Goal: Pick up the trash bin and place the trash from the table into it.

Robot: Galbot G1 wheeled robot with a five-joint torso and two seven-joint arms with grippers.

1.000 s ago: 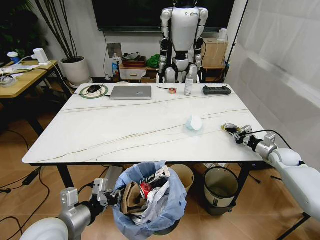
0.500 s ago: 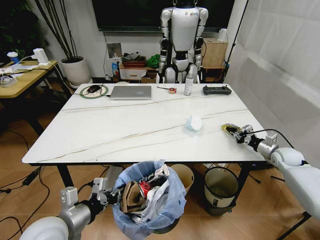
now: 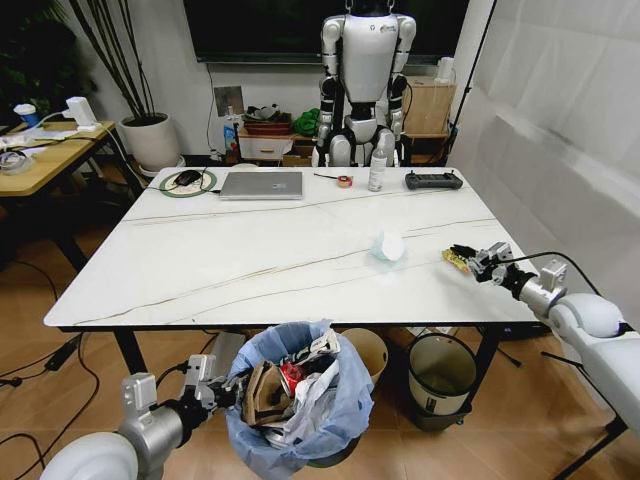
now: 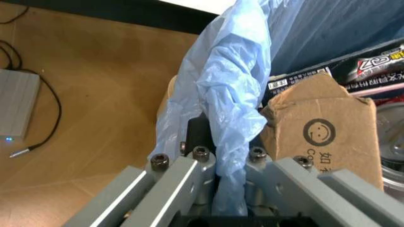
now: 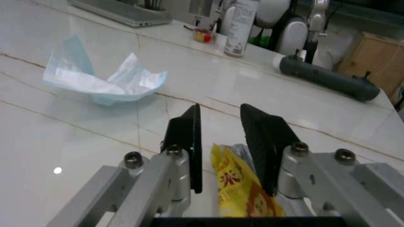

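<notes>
Head view: 3 trash bins [image 3: 300, 395], 2 table scraps.

The head view looks forward and down from above over the whole tabletop [image 3: 270, 250] and the bagged bin [image 3: 295, 400] below its near edge. The left wrist view sits close against the bin's bag [image 4: 227, 104]. The right wrist view looks low across the tabletop [image 5: 75, 137] toward its far edge, sharing the crumpled blue-and-white scrap [image 5: 101, 78] with the head view [image 3: 388, 246].
</notes>
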